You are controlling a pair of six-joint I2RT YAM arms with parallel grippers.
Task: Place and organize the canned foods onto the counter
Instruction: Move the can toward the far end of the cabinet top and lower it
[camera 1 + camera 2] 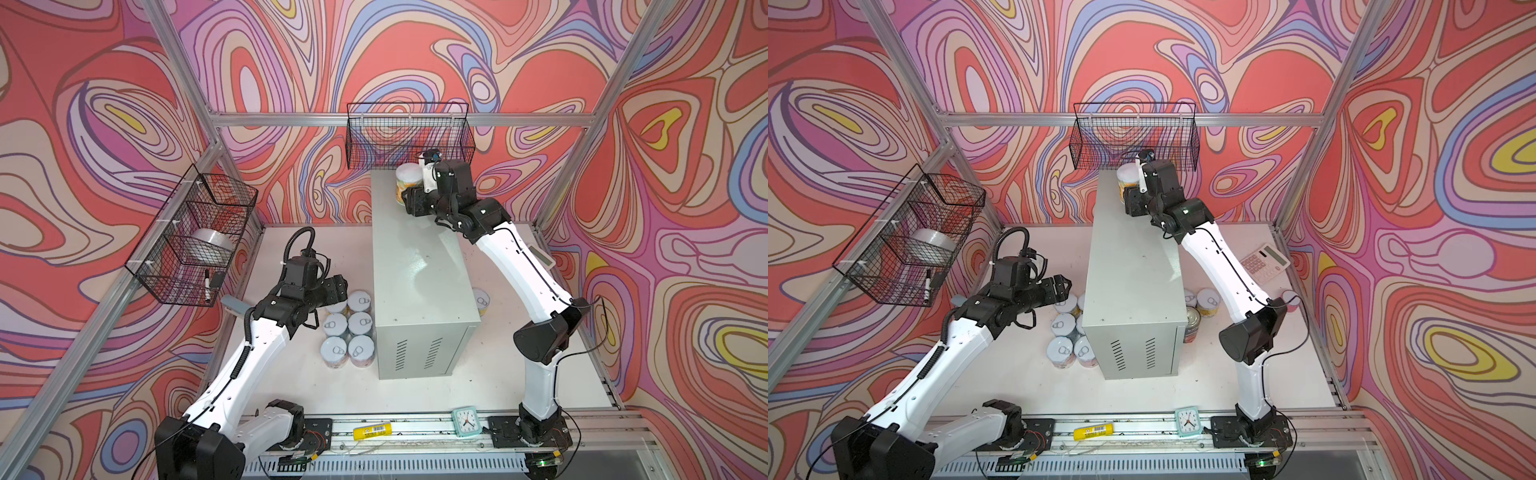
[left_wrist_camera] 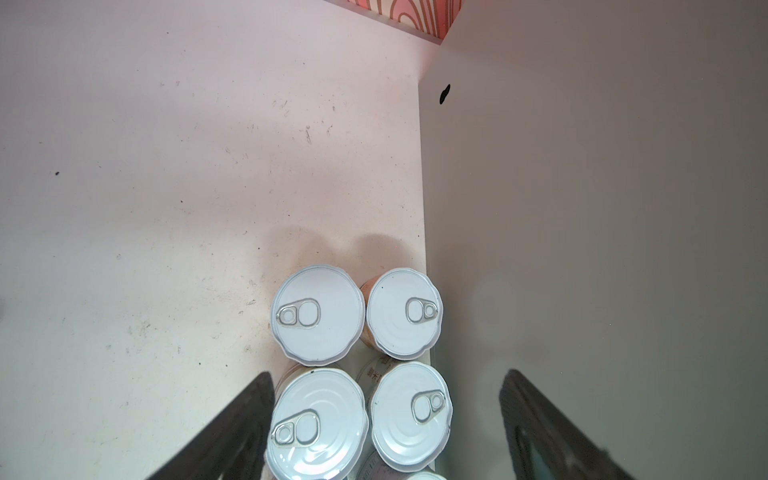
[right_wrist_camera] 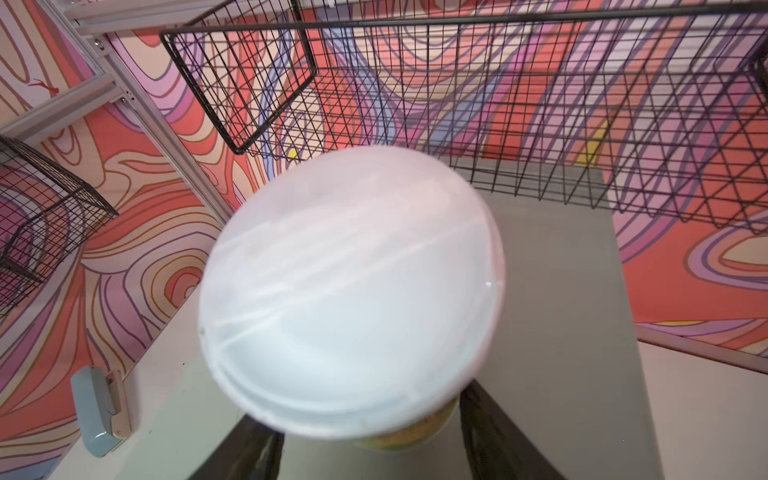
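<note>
My right gripper (image 3: 370, 419) is closing on a white-lidded can (image 3: 353, 291) with a yellow-orange label, which stands on the far end of the grey counter (image 1: 415, 270). Both top views show this can (image 1: 408, 179) just below the back basket. My left gripper (image 2: 387, 374) hangs open and empty above several silver-lidded cans (image 1: 348, 328) that stand tight against the counter's left wall (image 2: 582, 249). More cans (image 1: 1207, 301), one of them dark (image 1: 1192, 328), stand on the table at the counter's right side, partly hidden by it.
A black wire basket (image 1: 409, 133) hangs on the back wall right above the counter's far end. A second basket (image 1: 195, 232) on the left wall holds a tape roll (image 1: 212, 249). A calculator (image 1: 1264, 262), a clock (image 1: 464, 422) and a yellow tube (image 1: 374, 430) lie around.
</note>
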